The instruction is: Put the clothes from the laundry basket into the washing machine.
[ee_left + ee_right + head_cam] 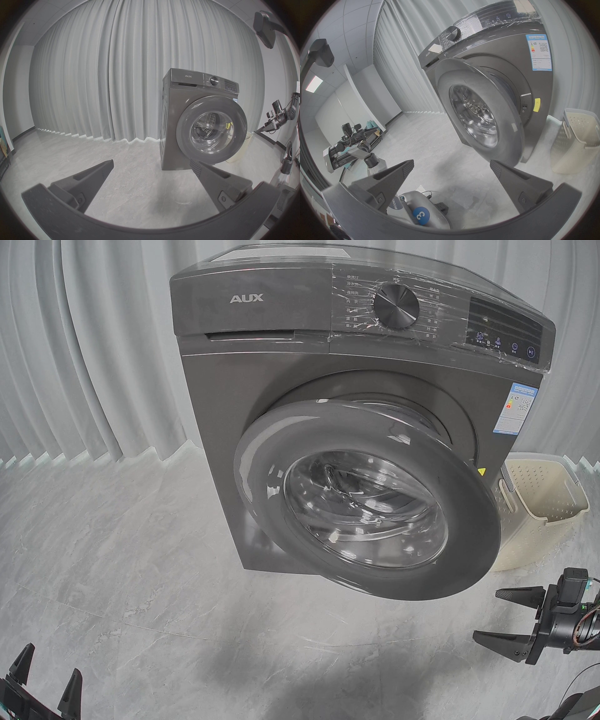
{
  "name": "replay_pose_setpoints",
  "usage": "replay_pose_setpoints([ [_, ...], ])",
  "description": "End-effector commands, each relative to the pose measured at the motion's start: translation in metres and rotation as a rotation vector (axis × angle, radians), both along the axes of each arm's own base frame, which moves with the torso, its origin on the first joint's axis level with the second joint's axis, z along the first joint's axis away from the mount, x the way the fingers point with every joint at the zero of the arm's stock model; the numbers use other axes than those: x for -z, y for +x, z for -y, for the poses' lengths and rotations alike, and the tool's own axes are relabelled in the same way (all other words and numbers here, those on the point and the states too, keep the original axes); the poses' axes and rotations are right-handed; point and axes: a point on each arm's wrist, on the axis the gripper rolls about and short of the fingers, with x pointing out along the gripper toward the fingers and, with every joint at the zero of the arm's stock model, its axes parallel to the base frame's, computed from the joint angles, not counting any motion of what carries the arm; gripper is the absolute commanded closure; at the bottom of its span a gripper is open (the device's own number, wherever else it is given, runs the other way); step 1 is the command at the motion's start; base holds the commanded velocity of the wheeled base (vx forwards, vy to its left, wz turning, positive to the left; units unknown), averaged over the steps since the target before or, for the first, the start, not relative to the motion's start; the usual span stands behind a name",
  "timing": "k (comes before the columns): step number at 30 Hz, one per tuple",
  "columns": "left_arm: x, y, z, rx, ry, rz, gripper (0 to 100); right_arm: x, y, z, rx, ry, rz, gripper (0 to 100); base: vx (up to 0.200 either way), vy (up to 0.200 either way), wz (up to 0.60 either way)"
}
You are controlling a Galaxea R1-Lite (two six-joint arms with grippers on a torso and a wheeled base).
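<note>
Standing on the grey floor before a curtain, the washing machine faces the robot. Its round door is swung partly open, hinged on the left. The laundry basket sits upright just beside the machine's right side. The left gripper and right gripper hang low, both spread wide and empty.

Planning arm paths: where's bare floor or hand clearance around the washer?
Free: wide bare floor left of the washing machine up to the curtain, and in front of the door. Crowded: laundry basket sits close beside the machine, behind the half-open door; door-to-drum gap looks tight.
</note>
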Motion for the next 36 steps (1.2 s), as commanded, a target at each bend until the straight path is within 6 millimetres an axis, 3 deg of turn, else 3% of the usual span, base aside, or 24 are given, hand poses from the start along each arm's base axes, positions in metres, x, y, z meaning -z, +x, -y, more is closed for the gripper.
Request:
replay_pose_setpoints([
  [1, 0.005, 0.000, 0.000, 0.000, -0.003, -0.003, 0, 0.001, 0.005, -0.002, -0.004, -0.003, -0.011, 0, 0.200, 0.000, 0.00],
  [7, 0.005, 0.000, 0.000, 0.000, 0.004, -0.003, 0, -0.006, 0.025, -0.004, 0.028, -0.001, -0.004, 0, 0.033, 0.000, 0.00],
  [14, 0.005, 0.000, 0.000, 0.001, 0.004, -0.003, 0, -0.011, 0.053, 0.015, 0.193, 0.007, 0.036, 0, 0.000, 0.000, 0.00],
  [20, 0.005, 0.000, 0.000, 0.001, 0.004, -0.003, 0, -0.005, 0.045, 0.017, 0.202, 0.002, 0.039, 0, 0.000, 0.000, 0.00],
  [32, 0.005, 0.000, 0.000, 0.000, 0.006, -0.003, 0, 0.011, 0.029, 0.013, 0.165, -0.006, -0.020, 0, 0.000, -0.200, 0.00],
  [36, 0.005, 0.000, 0.000, 0.000, 0.007, -0.003, 0, 0.010, 0.029, 0.008, 0.129, -0.002, -0.020, 0, 0.000, 0.000, 0.00],
])
